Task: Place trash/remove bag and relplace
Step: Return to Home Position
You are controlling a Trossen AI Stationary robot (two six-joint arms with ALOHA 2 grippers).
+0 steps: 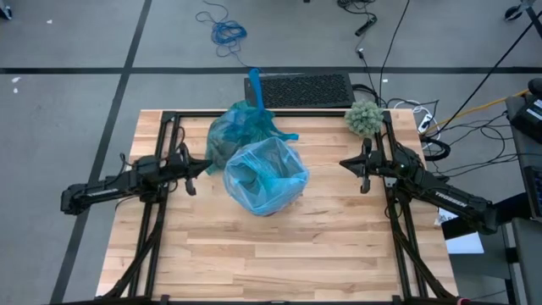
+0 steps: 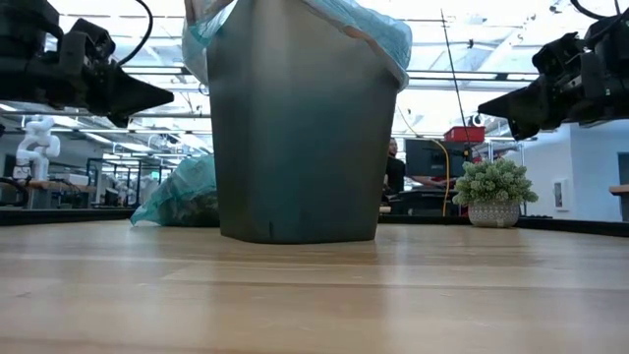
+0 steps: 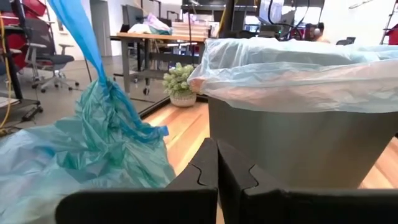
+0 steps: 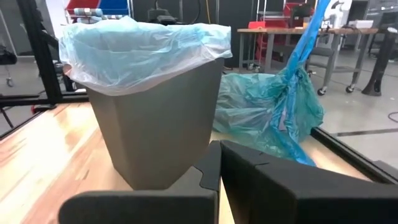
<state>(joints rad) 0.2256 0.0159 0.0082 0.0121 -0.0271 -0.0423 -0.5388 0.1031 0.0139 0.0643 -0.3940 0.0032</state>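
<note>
The left gripper (image 1: 203, 166) is hanging above the table (image 1: 279, 254) at the bin's nine o'clock, its two fingers pressed together on nothing. The right gripper (image 1: 345, 163) is mirroring it at three o'clock, likewise clenched and empty. Both are sitting clear of the bin (image 2: 295, 147), with their tips pointing toward it. Between them the bin is standing upright, wearing a pale blue liner (image 3: 298, 68) folded over its rim. The full bag (image 1: 241, 127), its neck twisted up, is lying on the table at the bin's eleven o'clock, just beside it and possibly touching. No loose trash is showing on the wood; I am guessing it is all inside that full bag, where dark lumps are showing through the plastic in the low view. To my eye the job is nearly finished, and only parking the arms is remaining. I am thinking each arm should be drawing straight outward, left toward nine and right toward three. Holding height and keeping the fingers closed should stop anything snagging the liner's overhang or the bag's tail. The right arm should also be minding the fuzzy plant (image 1: 364, 119) at the bin's two o'clock.
</note>
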